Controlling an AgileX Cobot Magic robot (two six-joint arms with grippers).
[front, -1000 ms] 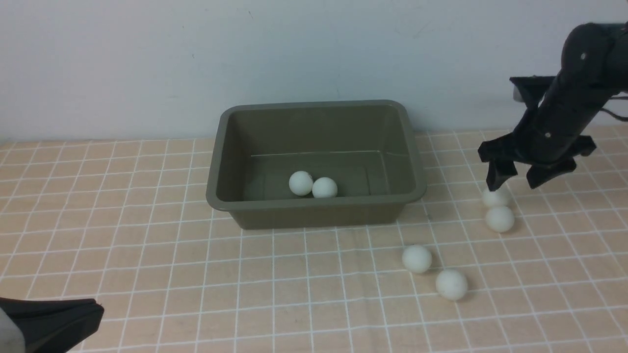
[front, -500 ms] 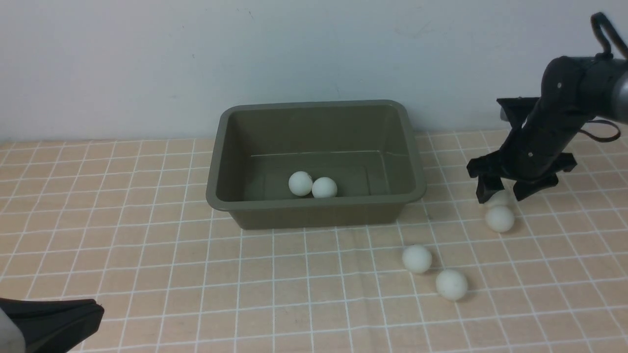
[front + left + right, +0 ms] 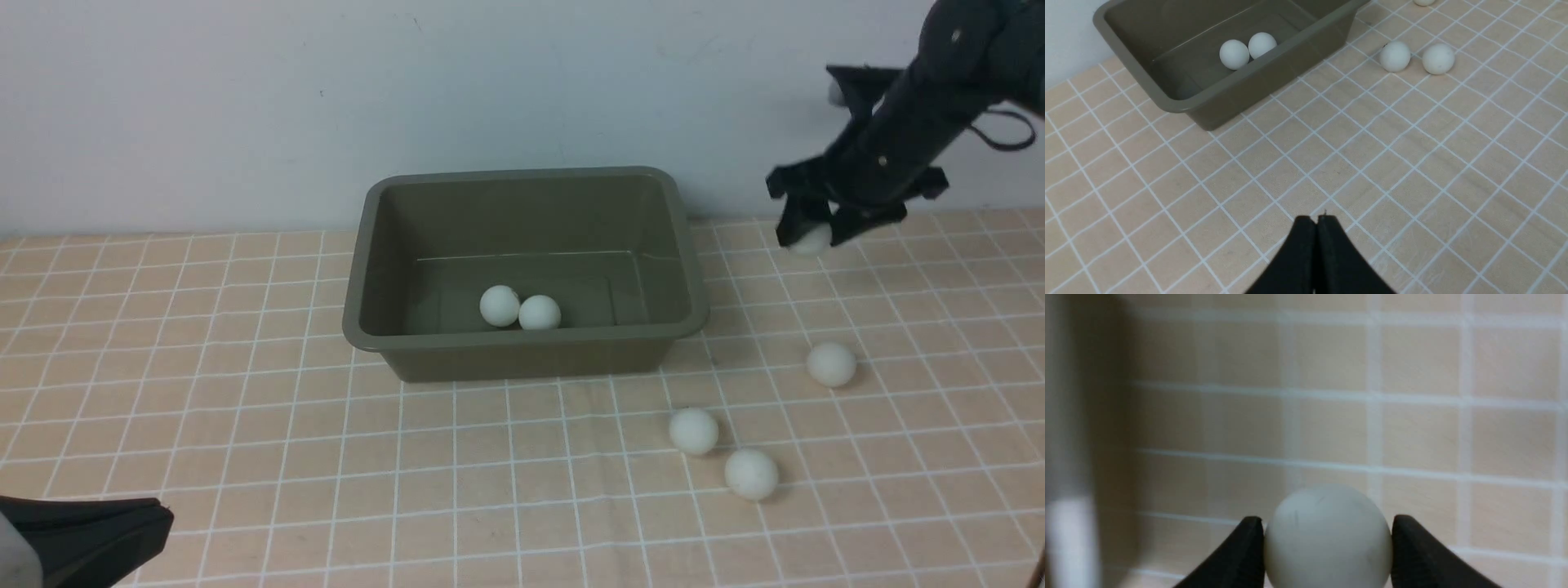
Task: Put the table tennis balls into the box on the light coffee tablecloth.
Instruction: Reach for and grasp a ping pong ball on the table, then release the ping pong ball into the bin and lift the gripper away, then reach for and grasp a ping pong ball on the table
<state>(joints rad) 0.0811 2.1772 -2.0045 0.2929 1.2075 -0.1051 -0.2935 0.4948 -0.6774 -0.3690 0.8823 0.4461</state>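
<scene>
So far, the left gripper point(image 3: 1316, 220) rests pressed shut at seven o'clock from the box point(image 3: 522, 341), which holds two table tennis balls point(image 3: 500, 305). Three loose balls point(image 3: 694, 430) lie on the light coffee tablecloth point(image 3: 245, 367) toward four o'clock. At two o'clock, the right gripper point(image 3: 810, 235) pinches a lifted ball point(image 3: 1327, 535), so I judge four are left to place.

The robot's right arm point(image 3: 914, 122), seen above and right of the box point(image 3: 522, 341), is matte black and rounded, studded with small pale screws point(image 3: 882, 161); a thin black cable point(image 3: 1012, 149) loops off it. The right gripper point(image 3: 808, 231) and left gripper point(image 3: 1316, 220) taper to black wedge fingers.
</scene>
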